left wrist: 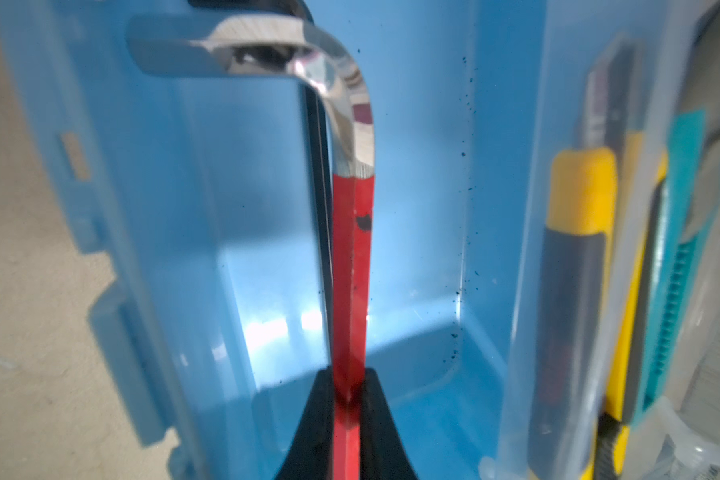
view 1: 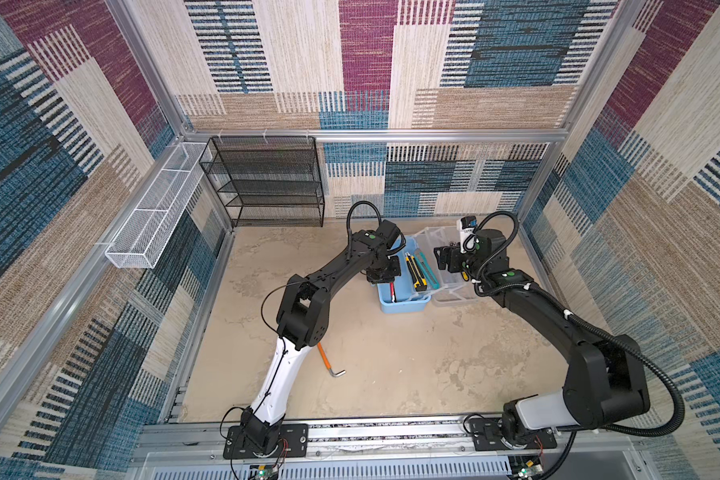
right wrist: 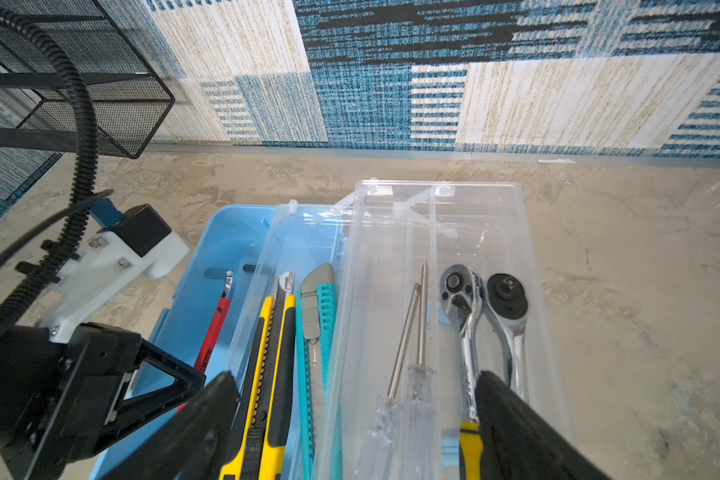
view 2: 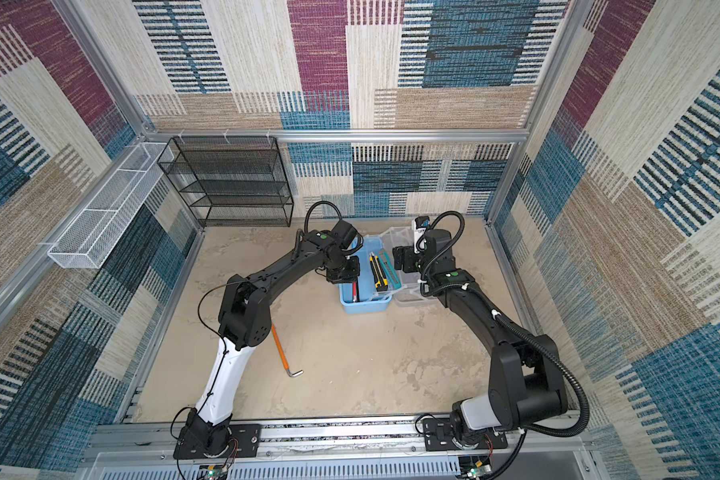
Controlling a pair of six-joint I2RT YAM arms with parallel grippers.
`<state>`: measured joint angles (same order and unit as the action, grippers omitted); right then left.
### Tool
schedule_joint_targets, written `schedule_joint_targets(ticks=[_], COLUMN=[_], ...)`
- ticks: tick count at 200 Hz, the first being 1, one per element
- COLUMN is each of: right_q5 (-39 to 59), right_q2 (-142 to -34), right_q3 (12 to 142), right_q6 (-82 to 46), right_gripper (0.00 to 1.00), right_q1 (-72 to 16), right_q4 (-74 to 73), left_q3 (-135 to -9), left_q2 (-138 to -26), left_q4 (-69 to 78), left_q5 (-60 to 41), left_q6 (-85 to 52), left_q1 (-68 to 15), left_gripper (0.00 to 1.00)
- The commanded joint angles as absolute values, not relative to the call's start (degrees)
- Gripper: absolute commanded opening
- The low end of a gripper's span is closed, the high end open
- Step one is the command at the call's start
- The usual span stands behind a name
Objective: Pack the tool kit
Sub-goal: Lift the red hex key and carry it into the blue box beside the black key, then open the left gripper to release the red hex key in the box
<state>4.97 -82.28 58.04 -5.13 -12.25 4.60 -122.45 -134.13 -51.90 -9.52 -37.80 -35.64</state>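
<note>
Toolbox (view 1: 404, 306) sits below the left pincer (left wrist: 348, 372), clenched on a red hex key (left wrist: 352, 270); right pincer (right wrist: 356, 376) gapes.

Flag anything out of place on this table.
An orange hex key lies loose on the table, well apart from the toolbox being packed. Dark specks also dot the toolbox floor.

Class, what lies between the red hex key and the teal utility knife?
The yellow utility knife lies between the red hex key and teal utility knife; the right wrist view shows it.
</note>
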Motion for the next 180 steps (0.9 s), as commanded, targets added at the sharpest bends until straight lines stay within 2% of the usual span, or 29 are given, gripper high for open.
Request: schedule_joint_targets(ticks=[1, 31, 101, 180], right_q5=[4.3, 4.2, 4.1, 3.8], right_q2=[-82.0, -81.2, -82.1, -82.3], right_q3=[57.4, 56.8, 58.1, 58.3], right_q6=[-4.8, -4.8, -4.9, -4.0], right_gripper=[0.91, 0.91, 0.91, 0.92], right_q1=[-12.1, -11.6, -10.9, -8.7], right_q4=[4.2, 3.8, 4.0, 3.3], left_q3=[-123.1, -122.4, -122.3, -110.2], left_q2=[-134.0, -133.2, -131.9, -120.7], left_q4=[-52.2, -52.3, -52.2, -52.3], left_q5=[-10.6, -10.3, -8.8, 3.7], left_q6=[-38.0, -38.5, -38.8, -41.2], left_q1=[-35.7, -35.7, -35.9, -35.9], left_gripper=[0.14, 0.24, 0.32, 0.56])
